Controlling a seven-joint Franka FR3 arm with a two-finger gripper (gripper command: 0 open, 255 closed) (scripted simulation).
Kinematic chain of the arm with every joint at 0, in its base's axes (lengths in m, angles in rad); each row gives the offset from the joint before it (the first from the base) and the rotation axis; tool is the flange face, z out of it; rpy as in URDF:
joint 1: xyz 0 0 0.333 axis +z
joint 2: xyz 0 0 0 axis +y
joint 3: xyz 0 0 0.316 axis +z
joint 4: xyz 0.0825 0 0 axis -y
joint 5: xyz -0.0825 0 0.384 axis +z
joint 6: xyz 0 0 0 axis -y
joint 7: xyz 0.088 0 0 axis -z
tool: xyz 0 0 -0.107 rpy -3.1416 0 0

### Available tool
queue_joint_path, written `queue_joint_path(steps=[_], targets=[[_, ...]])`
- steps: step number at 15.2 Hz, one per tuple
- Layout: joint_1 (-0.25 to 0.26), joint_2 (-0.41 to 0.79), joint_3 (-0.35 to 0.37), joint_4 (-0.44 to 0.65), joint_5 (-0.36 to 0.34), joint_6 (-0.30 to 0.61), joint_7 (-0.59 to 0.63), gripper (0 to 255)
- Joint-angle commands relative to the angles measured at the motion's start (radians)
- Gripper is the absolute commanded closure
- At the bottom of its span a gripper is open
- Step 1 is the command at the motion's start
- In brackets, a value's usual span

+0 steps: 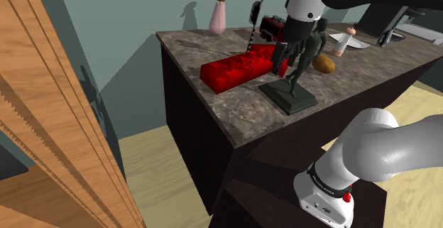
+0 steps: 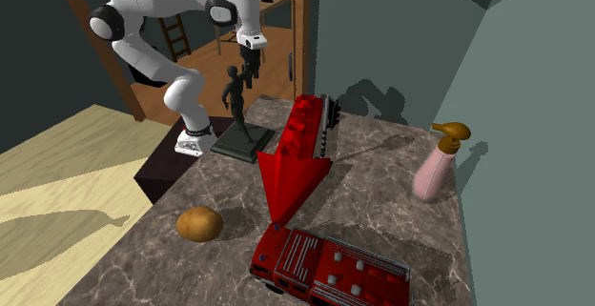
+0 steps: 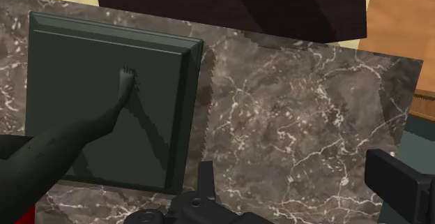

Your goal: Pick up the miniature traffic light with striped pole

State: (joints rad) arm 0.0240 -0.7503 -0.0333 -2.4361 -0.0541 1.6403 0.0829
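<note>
- At the shoulder view's left, a pink pump bottle [image 1: 218, 15] stands at the counter's far edge, well apart from the work.
- The red studded brick [image 1: 238, 69] lies in front of the target and blocks a low approach from the near side.
- The miniature traffic light [image 1: 253, 25] rises just behind the brick: a dark head on a thin black-and-white striped pole. It looks light, stiff and easy to tip, and the pole above brick height seems the best hold.
- A red fire truck [image 1: 273, 26] sits close beside it, which narrows the room for the fingers.
- The gripper [image 1: 287, 57] hangs with its jaws wide apart and empty, beside a dark statue [image 1: 294, 77].
- A potato [image 1: 324, 64] lies further right.
</note>
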Motion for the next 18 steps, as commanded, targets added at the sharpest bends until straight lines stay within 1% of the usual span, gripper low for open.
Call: queue_joint_path(steps=[1, 9, 14, 18], targets=[[0.000, 0.000, 0.000, 0.000, 0.000, 0.000, 0.000, 0], [-0.046, 0.262, -0.075, 0.247, -0.009, 0.062, -0.009, 0], [-0.068, 0.420, -0.123, 0.427, 0.006, 0.068, -0.020, 0], [-0.086, 0.549, -0.162, 0.589, 0.032, 0.056, -0.034, 0]])
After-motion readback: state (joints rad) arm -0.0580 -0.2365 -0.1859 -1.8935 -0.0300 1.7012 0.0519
